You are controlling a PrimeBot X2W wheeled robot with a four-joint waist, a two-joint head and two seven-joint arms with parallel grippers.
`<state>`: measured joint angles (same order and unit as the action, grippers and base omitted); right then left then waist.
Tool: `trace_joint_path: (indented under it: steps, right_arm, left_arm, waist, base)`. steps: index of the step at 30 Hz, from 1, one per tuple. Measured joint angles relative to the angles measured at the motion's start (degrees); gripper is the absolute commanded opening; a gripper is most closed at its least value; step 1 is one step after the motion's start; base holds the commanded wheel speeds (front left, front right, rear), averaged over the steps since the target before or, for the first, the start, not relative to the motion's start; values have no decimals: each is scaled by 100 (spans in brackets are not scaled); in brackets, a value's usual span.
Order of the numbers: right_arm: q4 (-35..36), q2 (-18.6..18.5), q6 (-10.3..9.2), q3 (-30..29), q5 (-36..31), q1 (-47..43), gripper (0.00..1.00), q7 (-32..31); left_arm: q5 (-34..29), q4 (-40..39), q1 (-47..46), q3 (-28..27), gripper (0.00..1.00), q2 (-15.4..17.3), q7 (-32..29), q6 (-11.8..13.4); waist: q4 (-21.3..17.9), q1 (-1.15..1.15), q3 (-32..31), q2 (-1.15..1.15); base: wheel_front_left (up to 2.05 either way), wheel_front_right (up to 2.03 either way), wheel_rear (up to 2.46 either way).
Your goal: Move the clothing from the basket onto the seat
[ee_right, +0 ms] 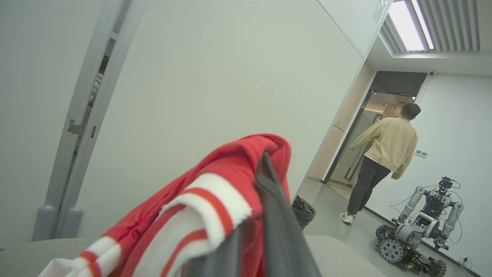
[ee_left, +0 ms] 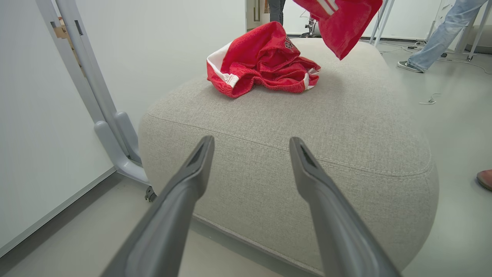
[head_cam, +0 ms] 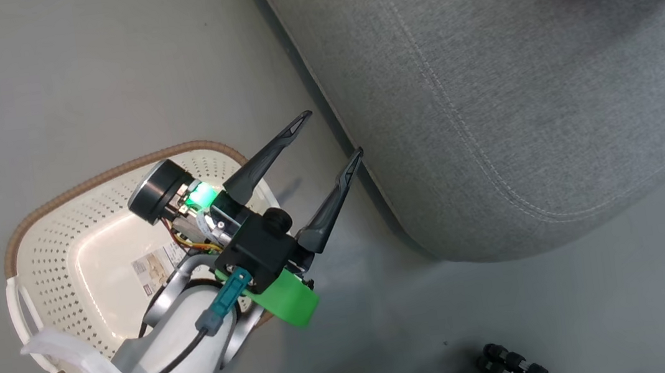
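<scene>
Step in hand, as I read it: put the second piece down on the seat (ee_left: 292,127); right gripper (ee_right: 260,163) is clamped on the held garment (ee_left: 340,23), red with white striped trim, cloth draped over one finger; it hangs above the far part of the seat, just beside and above the lying garment (ee_left: 265,61), apart from it.

To do it well: descend until the hem slackens on the seat; keep well in from the rounded edge; part the jaws fully, then lift straight up so the trim can't snag a finger; don't drag across the lying garment.

Left gripper (head_cam: 332,133) is spread wide and holds nothing; it hovers between basket (head_cam: 88,183) and seat, pointing at the seat; both garments well ahead of it; the basket floor, where visible, is bare apart from the label (head_cam: 157,272).
</scene>
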<state>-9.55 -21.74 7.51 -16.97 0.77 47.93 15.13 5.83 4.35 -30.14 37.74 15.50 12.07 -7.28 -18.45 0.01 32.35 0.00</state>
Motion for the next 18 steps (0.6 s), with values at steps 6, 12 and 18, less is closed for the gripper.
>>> trace_joint_path:
  steps: [6, 12, 18]
  right_arm:
    - [-855, 505, 1, 18, -9, 208, 0, -1]
    - [-1206, 923, 1, -125, -31, 196, 100, 0]
    - [-1058, 1288, 2, -515, -111, -378, 100, 0]
  left_arm:
    - [-32, -32, -106, -54, 100, 91, -14, 36]
    - [49, 47, -67, -97, 100, 104, 14, 160]
    - [178, 210, 127, -202, 100, 89, 147, 322]
  waist:
    - [242, 0, 513, 0]
    - [487, 0, 693, 0]
    - [548, 0, 481, 0]
  base:
    - [0, 0, 0]
    - [0, 0, 0]
    - [0, 0, 0]
